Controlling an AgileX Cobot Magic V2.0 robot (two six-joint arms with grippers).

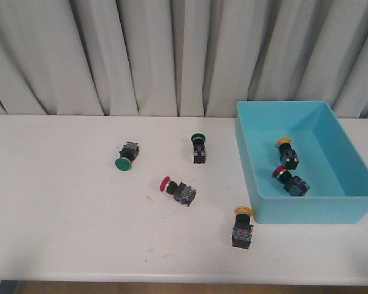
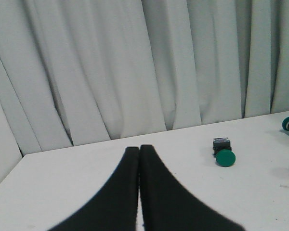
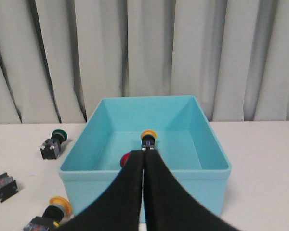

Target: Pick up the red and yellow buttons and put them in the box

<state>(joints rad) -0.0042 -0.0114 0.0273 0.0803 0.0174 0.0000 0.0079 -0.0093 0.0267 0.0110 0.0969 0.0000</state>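
Observation:
The turquoise box (image 1: 362, 208) stands at the right of the table and holds a yellow button (image 1: 287, 150) and a red button (image 1: 290, 180). On the table lie a red button (image 1: 178, 190) near the middle and a yellow button (image 1: 243, 225) by the box's front left corner. Neither arm shows in the front view. My left gripper (image 2: 138, 147) is shut and empty over the table's left part. My right gripper (image 3: 144, 153) is shut and empty in front of the box (image 3: 216, 178), whose yellow button (image 3: 148, 136) and red button (image 3: 125, 159) show beyond it.
Two green-capped switches lie on the table, one (image 1: 127, 156) left of centre and one (image 1: 199, 147) nearer the box. Grey curtains hang behind the table. The table's front edge runs along the bottom of the front view.

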